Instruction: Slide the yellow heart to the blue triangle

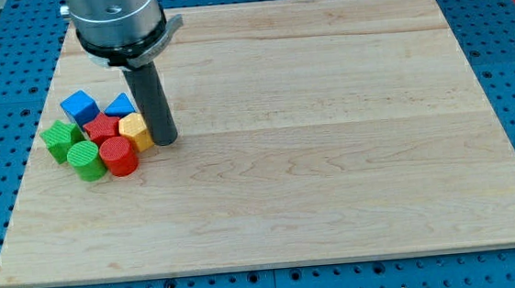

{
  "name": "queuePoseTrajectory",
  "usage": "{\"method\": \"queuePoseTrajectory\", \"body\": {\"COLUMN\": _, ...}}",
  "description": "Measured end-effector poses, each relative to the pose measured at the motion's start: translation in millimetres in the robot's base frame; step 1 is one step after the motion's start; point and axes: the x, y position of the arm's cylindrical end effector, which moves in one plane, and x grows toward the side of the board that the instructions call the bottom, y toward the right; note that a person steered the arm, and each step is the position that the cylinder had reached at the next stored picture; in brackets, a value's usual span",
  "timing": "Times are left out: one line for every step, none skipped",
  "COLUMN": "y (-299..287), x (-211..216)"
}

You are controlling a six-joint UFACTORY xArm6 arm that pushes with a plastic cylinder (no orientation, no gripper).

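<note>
The yellow heart (pixel 135 131) lies in a cluster of blocks at the view's left side of the wooden board. The blue triangle (pixel 120 106) sits just above it, partly hidden by the rod, and the two look close or touching. My tip (pixel 166 139) rests on the board right beside the yellow heart, on its right side, seemingly touching it.
A blue cube (pixel 79 106) lies left of the triangle. A red block (pixel 102 129), a red cylinder (pixel 119 157), a green cylinder (pixel 86 162) and a green star-like block (pixel 60 138) crowd the heart's left. The wooden board (pixel 332 156) sits on a blue pegboard.
</note>
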Motion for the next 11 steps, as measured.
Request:
{"method": "queuePoseTrajectory", "body": {"y": 22.7, "x": -7.4}}
{"method": "queuePoseTrajectory", "body": {"y": 22.6, "x": -7.4}}
{"method": "queuePoseTrajectory", "body": {"y": 22.5, "x": -7.4}}
{"method": "queuePoseTrajectory", "body": {"y": 33.4, "x": -6.8}}
{"method": "queuePoseTrajectory", "body": {"y": 67.5, "x": -86.4}}
{"method": "queuePoseTrajectory", "body": {"y": 77.8, "x": -165.5}}
{"method": "queuePoseTrajectory", "body": {"y": 20.0, "x": -216.4}}
{"method": "queuePoseTrajectory", "body": {"y": -42.5, "x": -224.8}}
{"method": "queuePoseTrajectory", "body": {"y": -62.9, "x": -188.8}}
{"method": "queuePoseTrajectory", "body": {"y": -58.4, "x": -143.3}}
{"method": "queuePoseTrajectory", "body": {"y": -57.1, "x": -128.9}}
